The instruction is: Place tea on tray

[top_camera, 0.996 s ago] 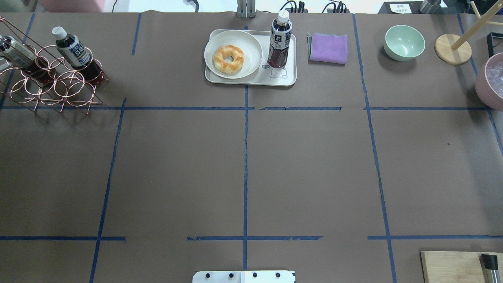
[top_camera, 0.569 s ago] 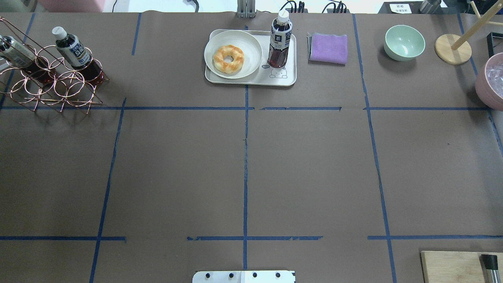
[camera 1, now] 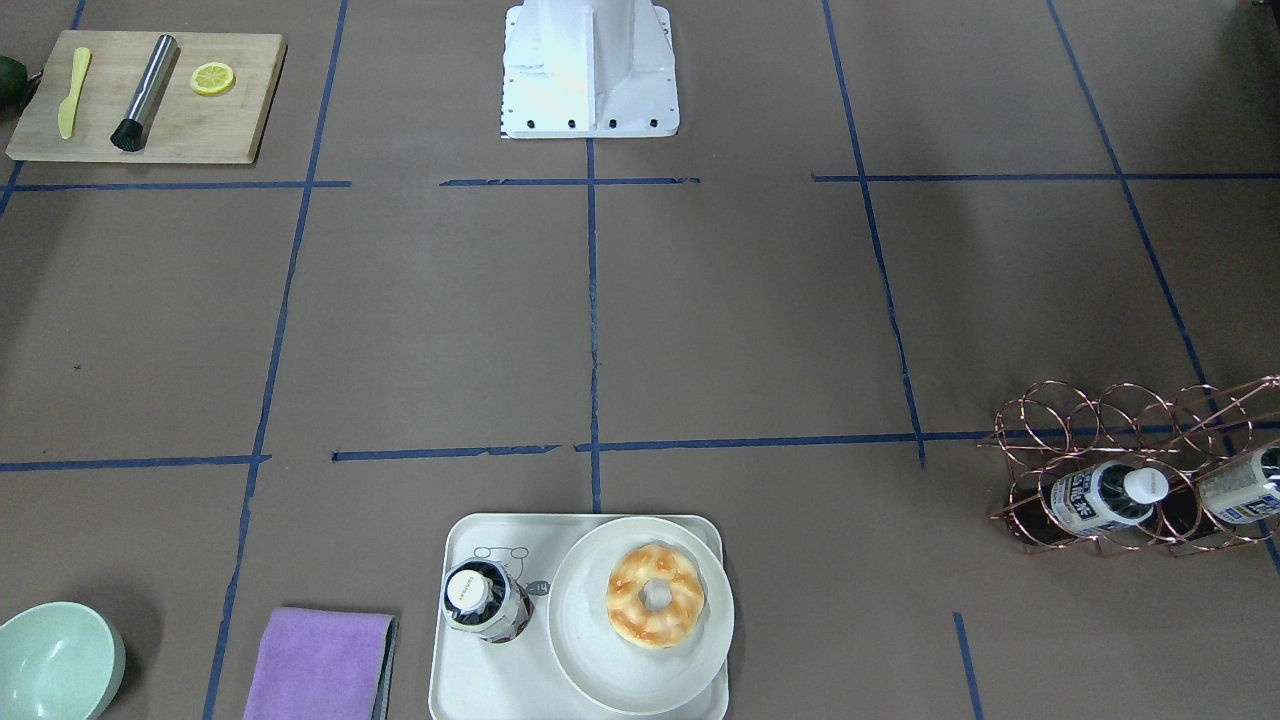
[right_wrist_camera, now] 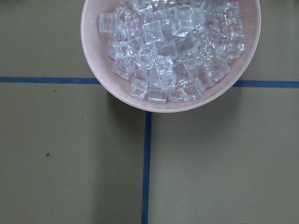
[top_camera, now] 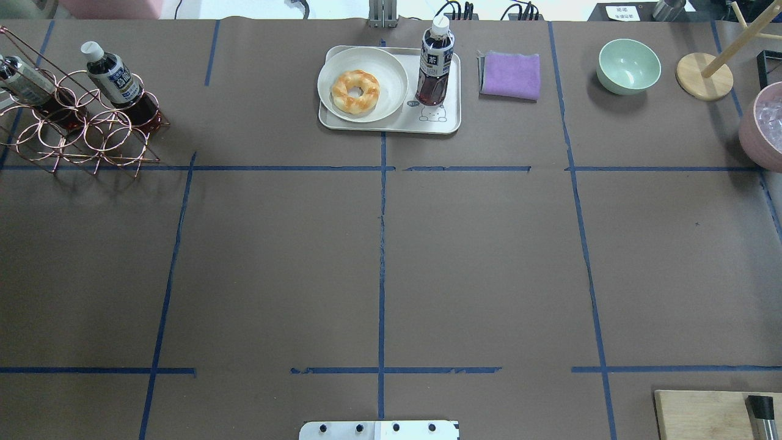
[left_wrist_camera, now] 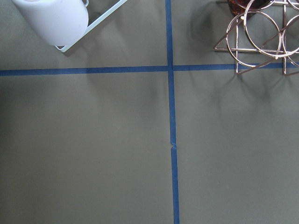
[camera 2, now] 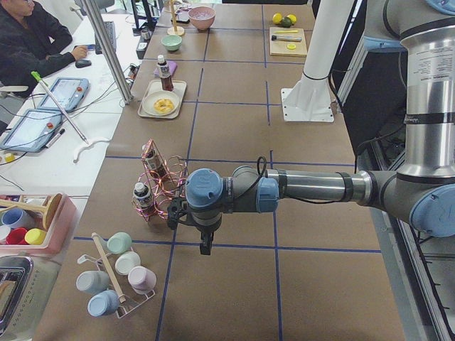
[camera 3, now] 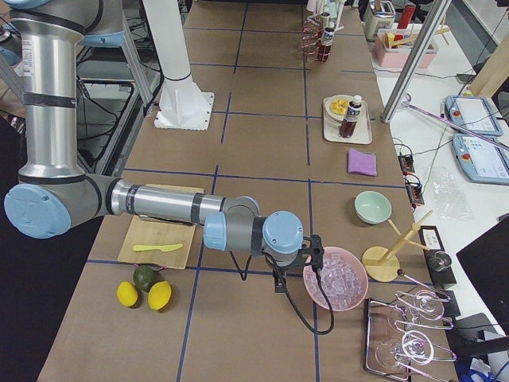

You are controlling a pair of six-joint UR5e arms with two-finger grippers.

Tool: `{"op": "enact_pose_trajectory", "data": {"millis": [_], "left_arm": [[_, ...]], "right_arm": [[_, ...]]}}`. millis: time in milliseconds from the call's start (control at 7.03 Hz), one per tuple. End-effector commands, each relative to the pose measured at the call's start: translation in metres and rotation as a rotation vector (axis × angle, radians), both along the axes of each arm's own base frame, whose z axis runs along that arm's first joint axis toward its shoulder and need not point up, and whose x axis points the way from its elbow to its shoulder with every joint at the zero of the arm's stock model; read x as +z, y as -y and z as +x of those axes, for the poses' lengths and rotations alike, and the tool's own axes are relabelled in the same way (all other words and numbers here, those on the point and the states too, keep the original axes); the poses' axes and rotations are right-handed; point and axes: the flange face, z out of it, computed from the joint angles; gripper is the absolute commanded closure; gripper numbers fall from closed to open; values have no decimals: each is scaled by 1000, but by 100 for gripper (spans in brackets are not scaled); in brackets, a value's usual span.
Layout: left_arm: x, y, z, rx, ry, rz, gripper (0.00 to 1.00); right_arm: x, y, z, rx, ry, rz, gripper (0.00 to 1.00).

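Observation:
One tea bottle [top_camera: 435, 61] stands upright on the cream-white tray [top_camera: 391, 126], on its right part by the bear drawing; it also shows in the front view [camera 1: 485, 600]. Two more tea bottles [top_camera: 115, 82] lie in a copper wire rack [top_camera: 85, 131] at the far left. My left gripper [camera 2: 205, 245] hangs over the table near the rack, far from the tray. My right gripper [camera 3: 278, 285] hangs by the pink ice bowl [right_wrist_camera: 117, 84]. Each shows only in a side view, and each is open.
A round plate [top_camera: 391, 67] with a doughnut [top_camera: 355, 91] fills the tray's left part. A purple cloth [top_camera: 511, 74], a green bowl [top_camera: 628, 66] and a wooden stand [top_camera: 704, 76] lie to the tray's right. A wooden board [camera 1: 150, 130] is near the robot's base.

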Motion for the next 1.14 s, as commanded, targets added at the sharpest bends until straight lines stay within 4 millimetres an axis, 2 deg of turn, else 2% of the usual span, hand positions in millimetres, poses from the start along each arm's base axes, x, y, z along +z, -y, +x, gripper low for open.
{"op": "enact_pose_trajectory", "data": {"millis": [0, 284, 996], "left_arm": [[0, 0, 0, 0, 0, 0, 0], [1, 0, 0, 0, 0, -3, 0], [3, 0, 1, 0, 1, -8, 0]], "right_arm": [[-5, -2, 14, 35, 2, -12, 0], [-23, 4, 16, 38, 1, -42, 0], [-14, 1, 17, 35, -22, -51, 0]]}}
